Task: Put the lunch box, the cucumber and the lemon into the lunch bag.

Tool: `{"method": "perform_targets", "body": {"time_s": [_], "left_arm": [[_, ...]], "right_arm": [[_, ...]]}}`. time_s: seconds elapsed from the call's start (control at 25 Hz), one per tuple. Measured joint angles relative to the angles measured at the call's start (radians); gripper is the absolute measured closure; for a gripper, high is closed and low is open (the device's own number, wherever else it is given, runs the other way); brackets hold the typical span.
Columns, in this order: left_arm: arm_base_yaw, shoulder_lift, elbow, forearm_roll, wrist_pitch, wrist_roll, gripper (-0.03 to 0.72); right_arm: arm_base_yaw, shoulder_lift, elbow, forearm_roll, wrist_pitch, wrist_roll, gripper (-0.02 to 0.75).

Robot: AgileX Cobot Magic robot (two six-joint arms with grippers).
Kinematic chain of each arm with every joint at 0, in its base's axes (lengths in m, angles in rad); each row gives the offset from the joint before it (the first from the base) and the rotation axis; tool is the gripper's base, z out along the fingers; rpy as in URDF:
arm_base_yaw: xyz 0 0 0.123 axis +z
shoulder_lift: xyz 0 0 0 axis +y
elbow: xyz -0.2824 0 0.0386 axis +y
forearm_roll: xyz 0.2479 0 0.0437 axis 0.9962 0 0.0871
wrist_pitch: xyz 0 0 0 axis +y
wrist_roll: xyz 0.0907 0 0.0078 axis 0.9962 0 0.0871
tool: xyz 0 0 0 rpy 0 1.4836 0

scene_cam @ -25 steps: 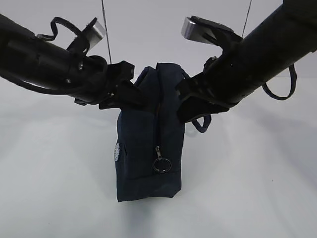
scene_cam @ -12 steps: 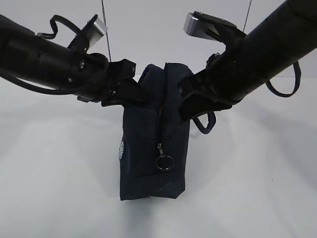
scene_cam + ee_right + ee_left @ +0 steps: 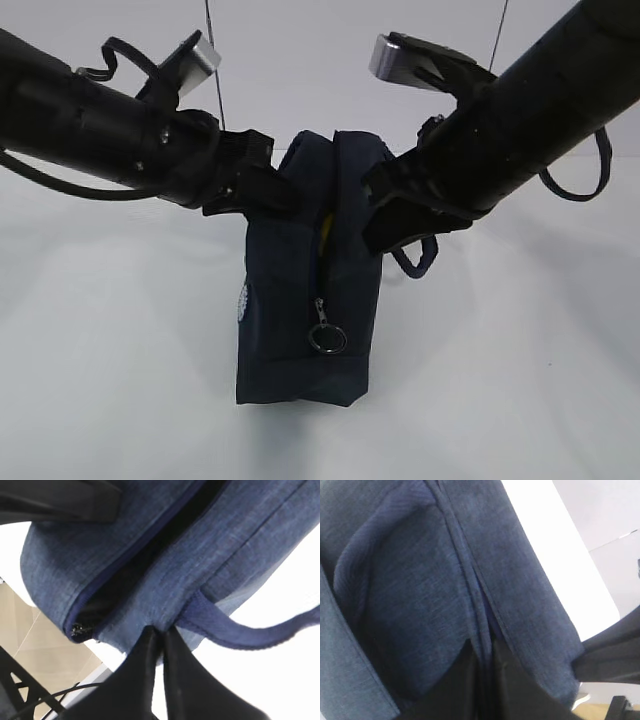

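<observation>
Both claws, the left claw (image 3: 262,195) and right claw (image 3: 385,215), stay pinched on the bag (image 3: 300,330), still upright on the table (image 3: 120,380), yellow lemon (image 3: 325,228) glimpsed inside, suggesting packing is nearly finished.

A lab-like test bench: bare white table (image 3: 120,380), plain white backdrop (image 3: 290,60), robot arms.

- Supporting surface: plain white table (image 3: 120,380), matte, uniform in tone, running back to a pale wall
- Item directly on it: dark navy lunch bag (image 3: 290,350), upright on its base near the table's centre
- Faint shadow under the bag's base
- Remaining visible table surface bare white on both sides of the bag
</observation>
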Motion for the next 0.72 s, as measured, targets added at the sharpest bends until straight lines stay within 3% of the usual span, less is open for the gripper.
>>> {"method": "perform_targets", "body": {"time_s": [0.16,0.44,0.6,0.72], "left_arm": [[0.000,0.000,0.000,0.022,0.000,0.020,0.582],[0.000,0.000,0.000,0.030,0.010,0.030,0.220],[0.000,-0.007,0.000,0.053,0.004,0.062,0.164],[0.000,-0.062,0.000,0.095,-0.057,0.094,0.155]], "right_arm": [[0.000,-0.001,0.000,0.004,0.019,0.000,0.668],[0.000,-0.007,-0.008,0.046,0.029,-0.002,0.533],[0.000,-0.007,-0.030,0.047,0.059,-0.002,0.440],[0.000,-0.007,-0.067,0.048,0.088,-0.002,0.420]]}}
